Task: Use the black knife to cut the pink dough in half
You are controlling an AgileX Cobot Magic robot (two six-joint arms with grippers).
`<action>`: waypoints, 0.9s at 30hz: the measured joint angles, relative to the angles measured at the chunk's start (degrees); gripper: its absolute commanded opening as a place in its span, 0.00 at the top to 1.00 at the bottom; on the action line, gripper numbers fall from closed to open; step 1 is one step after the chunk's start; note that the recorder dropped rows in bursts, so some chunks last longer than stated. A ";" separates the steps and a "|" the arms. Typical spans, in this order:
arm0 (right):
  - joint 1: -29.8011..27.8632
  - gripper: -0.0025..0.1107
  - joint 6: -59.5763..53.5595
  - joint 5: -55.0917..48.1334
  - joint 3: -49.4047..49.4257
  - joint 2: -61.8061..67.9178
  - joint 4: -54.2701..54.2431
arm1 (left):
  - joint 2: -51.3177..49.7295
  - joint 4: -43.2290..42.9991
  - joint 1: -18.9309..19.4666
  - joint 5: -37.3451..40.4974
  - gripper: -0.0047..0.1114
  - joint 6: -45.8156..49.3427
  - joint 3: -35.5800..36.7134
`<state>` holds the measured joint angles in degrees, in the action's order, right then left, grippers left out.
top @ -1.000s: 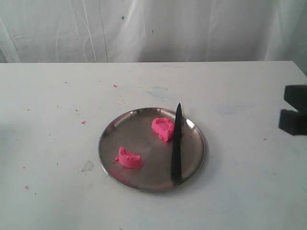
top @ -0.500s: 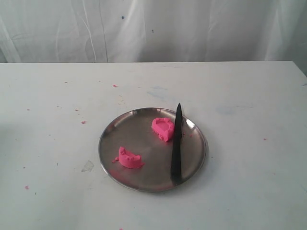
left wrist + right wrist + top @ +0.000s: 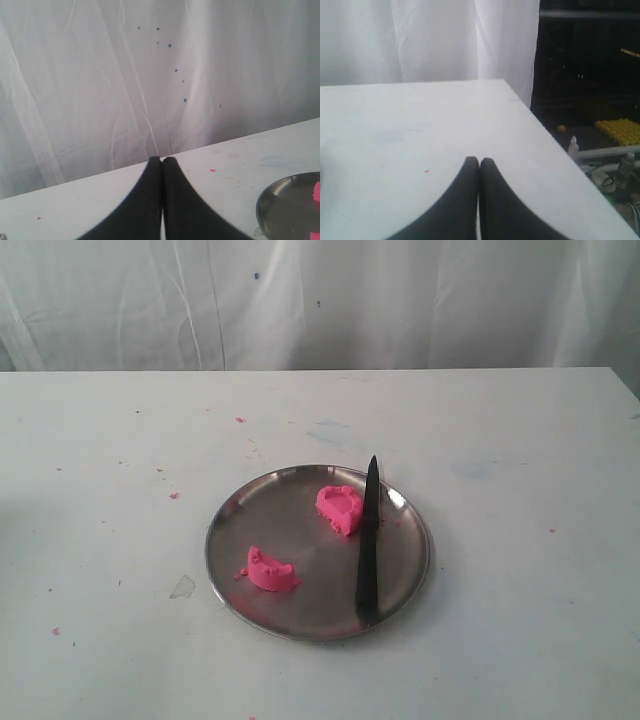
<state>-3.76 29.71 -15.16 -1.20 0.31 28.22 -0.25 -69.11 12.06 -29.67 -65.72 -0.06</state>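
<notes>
Fingers of left gripper tog.; pink dough in 2 chunks.

1. Steel plate: round, shiny, lying flat near the middle of my table.
2. White table: scuffed, flecked with tiny pink crumbs.
3. White curtain: creased, hanging behind my table.

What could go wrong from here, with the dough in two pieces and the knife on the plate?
The black knife rests loose on the steel plate, its tip over the far rim; a bump could slide it off.
One half of the pink dough lies close beside the blade; it might stick and lift when the knife is picked up.
</notes>
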 measured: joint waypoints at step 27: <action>-4.85 0.98 -27.45 -4.05 1.13 0.00 -25.79 | 0.00 0.49 -5.50 8.00 0.96 0.00 0.00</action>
<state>-8.61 2.26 -19.22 -0.07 0.31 2.42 -0.25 -68.62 6.56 -21.68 -65.72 -0.06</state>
